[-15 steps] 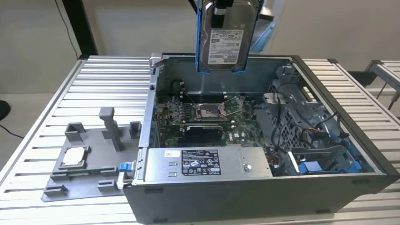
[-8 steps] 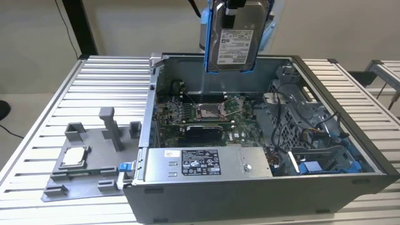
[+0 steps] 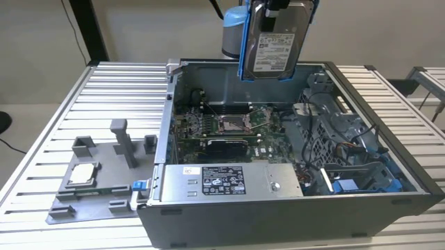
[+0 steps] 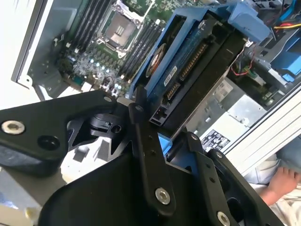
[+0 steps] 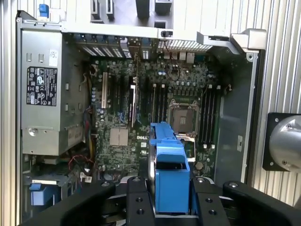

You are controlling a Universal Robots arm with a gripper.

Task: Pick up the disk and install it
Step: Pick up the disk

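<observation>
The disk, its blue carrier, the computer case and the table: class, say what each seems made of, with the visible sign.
Disk: probably metal, silver-grey shell, with a white paper-like label.
Blue carrier: likely moulded plastic, uniform bright colour, soft sheen.
Computer case: apparently sheet metal, thin folded grey walls, matt.
Table: seemingly aluminium slats, pale, ribbed, lightly reflective.
</observation>
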